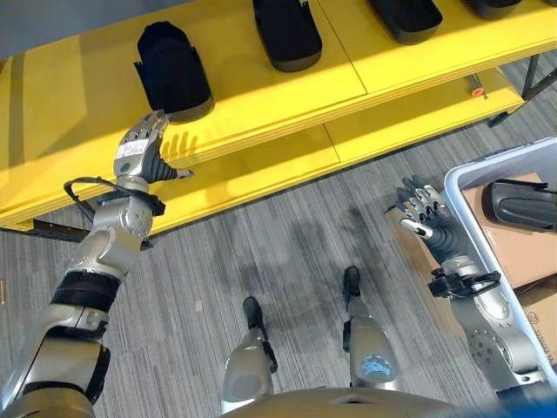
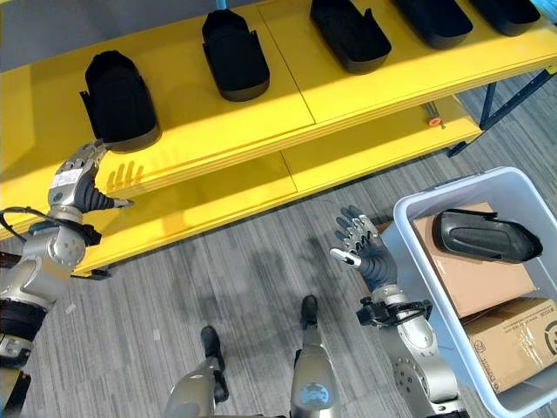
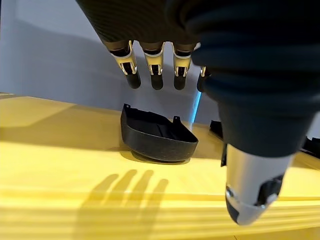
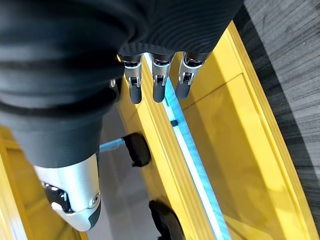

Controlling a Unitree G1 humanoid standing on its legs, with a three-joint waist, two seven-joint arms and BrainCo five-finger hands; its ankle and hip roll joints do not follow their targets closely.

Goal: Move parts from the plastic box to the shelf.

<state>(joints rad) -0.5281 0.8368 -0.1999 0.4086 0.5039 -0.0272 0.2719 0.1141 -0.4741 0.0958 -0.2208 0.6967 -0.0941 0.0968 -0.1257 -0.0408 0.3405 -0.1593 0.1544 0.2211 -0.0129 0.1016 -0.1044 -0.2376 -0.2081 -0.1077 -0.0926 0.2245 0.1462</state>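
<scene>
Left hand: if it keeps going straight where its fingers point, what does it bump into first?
Probably the black part lying on the yellow shelf. The left hand hovers open over the shelf's front edge, fingers aimed toward that part, though depth is hard to judge.

On the shelf [image 2: 287, 87], a row of parts running left to right: leftmost part [image 2: 119, 100] near the front edge, next part [image 2: 235, 54] to its right, third part [image 2: 350, 33] further right. Just before the shelf's front edge, below the leftmost part: left hand [image 2: 77, 183]. Well to the right of the shelf's front, on the floor: plastic box [image 2: 409, 213]. In the box, on cardboard cartons [image 2: 474, 279]: one part [image 2: 483, 235]. Just left of the box: right hand [image 2: 361, 244].
</scene>
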